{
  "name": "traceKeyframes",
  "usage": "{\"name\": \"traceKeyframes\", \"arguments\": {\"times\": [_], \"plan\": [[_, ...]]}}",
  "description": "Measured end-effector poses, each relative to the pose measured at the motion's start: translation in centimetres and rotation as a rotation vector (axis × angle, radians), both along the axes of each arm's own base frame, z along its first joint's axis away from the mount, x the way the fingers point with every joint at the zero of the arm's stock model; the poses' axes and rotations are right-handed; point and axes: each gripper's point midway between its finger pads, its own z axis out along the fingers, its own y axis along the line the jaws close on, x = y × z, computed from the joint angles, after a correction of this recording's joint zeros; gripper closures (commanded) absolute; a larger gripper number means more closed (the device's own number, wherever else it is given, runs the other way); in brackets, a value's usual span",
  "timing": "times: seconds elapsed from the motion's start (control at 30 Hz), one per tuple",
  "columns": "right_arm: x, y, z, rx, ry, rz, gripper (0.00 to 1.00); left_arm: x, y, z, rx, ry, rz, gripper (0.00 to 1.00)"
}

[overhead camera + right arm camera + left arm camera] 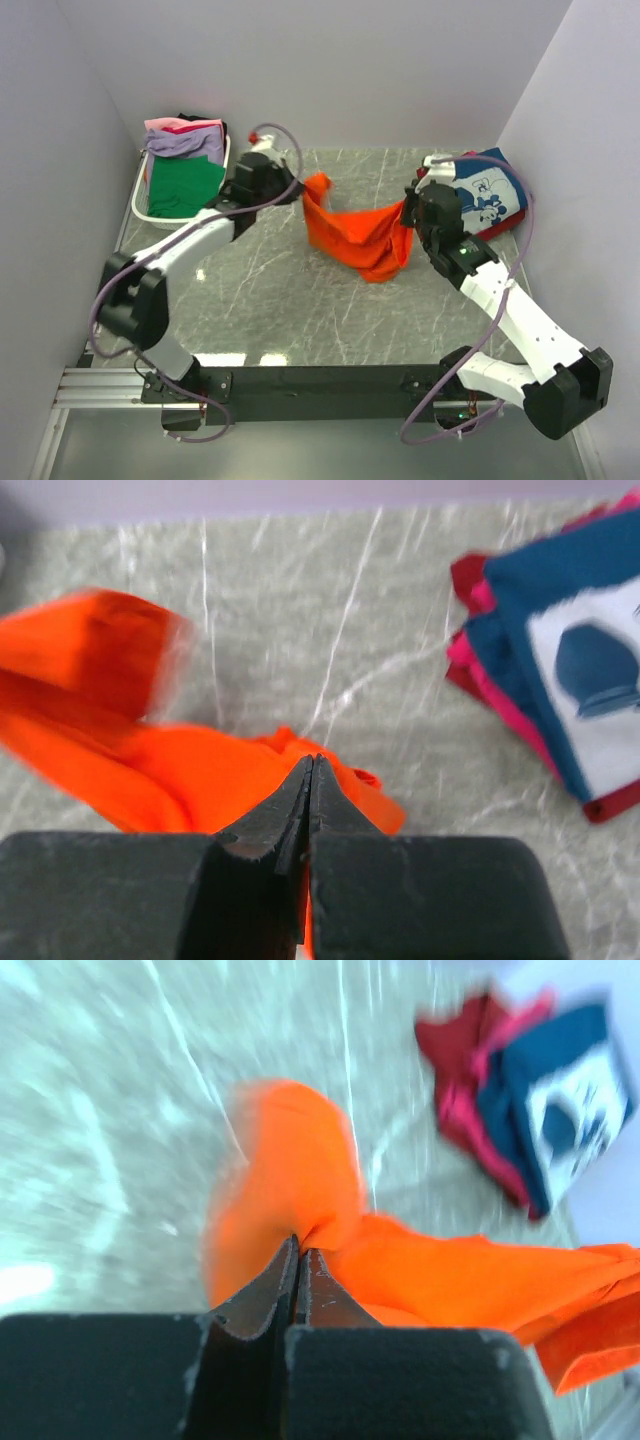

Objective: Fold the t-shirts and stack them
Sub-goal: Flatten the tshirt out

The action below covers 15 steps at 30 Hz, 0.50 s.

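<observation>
The orange t-shirt (355,236) hangs between both grippers above the middle of the table, sagging in the centre. My left gripper (302,187) is shut on its left end (300,1175), and my right gripper (408,212) is shut on its right end (250,770). At the back right lies a stack with the navy blue t-shirt (490,192) with white print on top, over pink and red ones (470,590). Green (185,185), lavender (183,143) and pink t-shirts fill the basket at the back left.
The white slatted basket (142,205) stands against the left wall at the back. Grey walls close in the table on the left, back and right. The marble tabletop (300,310) shows in front of the hanging shirt.
</observation>
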Motion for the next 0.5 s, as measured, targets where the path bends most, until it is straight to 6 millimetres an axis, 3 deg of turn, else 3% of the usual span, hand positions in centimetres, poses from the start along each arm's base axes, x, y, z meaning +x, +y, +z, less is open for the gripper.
{"name": "traceKeyframes", "arguments": {"times": [0.17,0.27,0.33,0.37,0.43,0.5], "plan": [[1.0,-0.5,6.5,0.031,-0.130,-0.010,1.00,-0.6,5.2,6.4,-0.038,-0.141,0.130,1.00],[0.1,-1.0,10.1,0.063,-0.215,-0.010,1.00,-2.2,7.1,8.1,-0.050,-0.187,0.179,1.00],[-1.0,-1.4,11.5,0.085,-0.255,-0.005,1.00,-3.4,7.8,7.8,-0.054,-0.191,0.187,0.95],[-1.5,-1.6,12.0,0.097,-0.269,-0.002,1.00,-4.0,8.0,7.1,-0.053,-0.179,0.189,0.88],[-2.6,-1.6,12.2,0.131,-0.288,0.013,1.00,-5.3,8.3,5.0,-0.040,-0.137,0.186,0.39],[-3.6,-1.0,10.7,0.163,-0.264,0.052,1.00,-6.9,8.2,1.8,-0.018,-0.063,0.183,0.27]]}}
